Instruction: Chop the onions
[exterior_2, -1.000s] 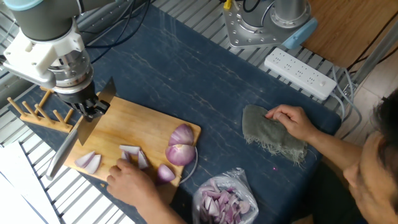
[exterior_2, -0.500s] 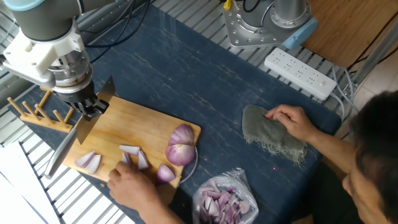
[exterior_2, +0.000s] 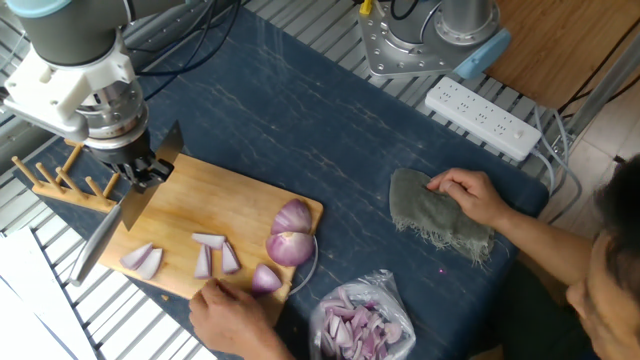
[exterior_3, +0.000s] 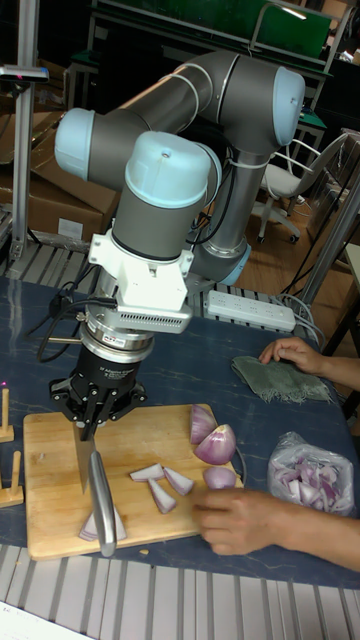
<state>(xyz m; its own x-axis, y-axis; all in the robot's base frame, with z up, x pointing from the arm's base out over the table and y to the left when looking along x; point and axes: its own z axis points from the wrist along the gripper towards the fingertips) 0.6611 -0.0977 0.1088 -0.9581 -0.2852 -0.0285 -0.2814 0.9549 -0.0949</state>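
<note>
We see glossy purple skins and pale matt cut faces on the onions; they lie on a smooth wooden cutting board; the knife looks like dull grey metal; the bag is clear, shiny plastic; the rag is rough grey cloth with frayed edges; the table cover is matt dark blue.

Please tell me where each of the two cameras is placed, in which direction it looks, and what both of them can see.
Fixed view: high above, looking steeply down at the cutting board; shows the robot's wrist, the gripper with the knife, and the person's hands.
Tall fixed view: raised above the table's front edge, looking down at an angle over the whole arm.
Shared: board, onions, gripper, bag of onion bits, grey cloth, power strip.
</note>
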